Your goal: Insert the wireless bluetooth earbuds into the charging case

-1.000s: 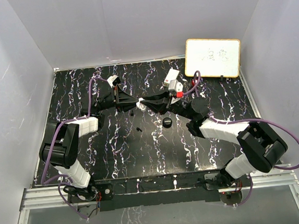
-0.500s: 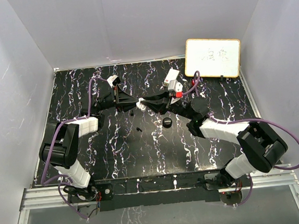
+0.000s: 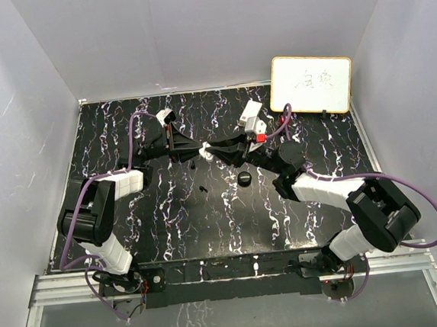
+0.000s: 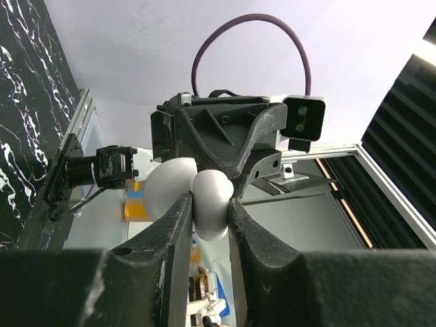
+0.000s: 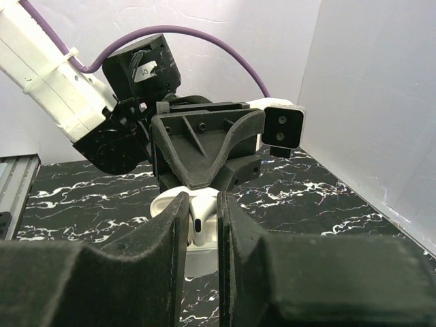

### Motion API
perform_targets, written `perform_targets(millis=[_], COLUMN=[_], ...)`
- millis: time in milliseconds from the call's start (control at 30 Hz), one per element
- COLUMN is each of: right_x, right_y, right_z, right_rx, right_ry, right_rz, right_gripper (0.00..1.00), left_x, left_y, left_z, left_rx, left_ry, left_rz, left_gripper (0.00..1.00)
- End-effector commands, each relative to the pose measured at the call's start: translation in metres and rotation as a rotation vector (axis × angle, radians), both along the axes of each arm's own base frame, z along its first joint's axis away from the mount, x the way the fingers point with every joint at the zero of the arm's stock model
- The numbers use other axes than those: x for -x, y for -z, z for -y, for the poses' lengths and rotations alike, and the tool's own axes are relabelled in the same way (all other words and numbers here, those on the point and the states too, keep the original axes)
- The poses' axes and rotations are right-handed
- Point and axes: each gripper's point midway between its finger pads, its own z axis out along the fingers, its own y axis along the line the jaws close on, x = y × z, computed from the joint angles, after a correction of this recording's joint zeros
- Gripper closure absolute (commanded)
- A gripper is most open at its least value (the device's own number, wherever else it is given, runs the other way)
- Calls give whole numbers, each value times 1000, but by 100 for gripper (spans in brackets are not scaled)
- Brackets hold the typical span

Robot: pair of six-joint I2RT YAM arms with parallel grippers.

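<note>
Just beyond and left of the black puck (image 3: 244,178), left gripper (image 3: 197,151) clamps the white charging case (image 4: 208,204) nose-to-nose with right gripper (image 3: 214,150), pinched on what looks like a white earbud (image 5: 201,225) (length along its fingers, case dead ahead); nothing visibly shifted since a second ago

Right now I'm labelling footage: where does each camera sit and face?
Top external: above, behind, looking down at the table; left arm, right arm show.
Left wrist: on the left hand, facing the right hand; own fingers clamp the white case.
Right wrist: the reverse; own fingers pinch a white earbud.
Both wrist views show the case.
</note>
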Motion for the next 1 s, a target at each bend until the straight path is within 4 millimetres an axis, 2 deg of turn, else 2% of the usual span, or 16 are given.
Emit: perform_targets(millis=[0,267,333,433,567,667,733,967], right_x=[1,1,0,0,1,2,3,9], right_y=[-12,-14,-16,-19,-25,-30,-35,-71], right_z=[6,9,10,11,11,13,15,33], right_rx=[-15,-22,-25,-31,-44,-57,-66,-168], right_ry=[18,31,36,39,34,38,39,87], right_rz=[40,32,29,28,25,28,33,57], right_gripper=[100,99,91,87,74,70,63,51], left_x=[27,27,26,26,26,25,24,22], left_y=[-50,-50,-50,-50,-47,-47,-46,-40], left_z=[-7,-6,-6,-7,-6,-6,-6,-5], left_rx=[107,112,112,111,109,108,108,104], left_ry=[-4,-3,-3,-5,-4,-4,-5,-10], left_rz=[341,339,338,340,335,335,332,320], left_gripper=[100,100,100,100,100,100,100,100])
